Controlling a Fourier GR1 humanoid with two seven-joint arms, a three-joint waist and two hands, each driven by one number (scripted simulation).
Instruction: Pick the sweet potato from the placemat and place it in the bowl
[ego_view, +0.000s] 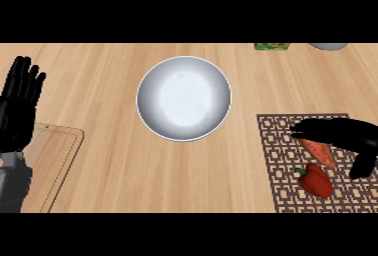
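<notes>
step: grasp | right hand open over sweet potato on placemat, grip unconfirmed | left hand rested open, view's left | advice: avoid red pepper beside it; bowl awaited, well apart.

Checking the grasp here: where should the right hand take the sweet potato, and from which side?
Probably across its narrow middle, from above. The sweet potato lies flat and slanted on the placemat, its upper end under the right hand. The pepper crowds its lower end.
</notes>
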